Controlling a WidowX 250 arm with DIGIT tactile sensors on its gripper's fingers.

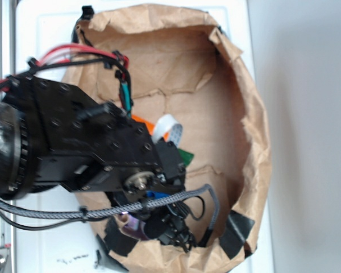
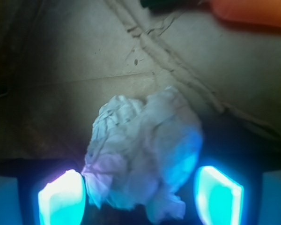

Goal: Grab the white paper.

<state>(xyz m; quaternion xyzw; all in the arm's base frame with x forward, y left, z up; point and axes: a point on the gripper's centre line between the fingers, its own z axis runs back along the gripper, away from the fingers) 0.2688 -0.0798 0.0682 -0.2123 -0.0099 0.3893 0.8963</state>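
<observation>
In the wrist view, the white paper (image 2: 143, 157), a crumpled wad, is seen lying on the creased brown floor of the paper bag (image 1: 256, 131), set between the two glowing fingers (image 2: 61, 199) of the gripper (image 2: 140, 197). The jaws are spread apart, one on each side of the wad; whether either finger touches it cannot be told. From the exterior view the wad is hidden by the black arm (image 1: 74, 142), which is reached down into the bag, and an orange carrot (image 2: 253, 11) is glimpsed at the wrist view's upper right edge, well apart from the wad.
</observation>
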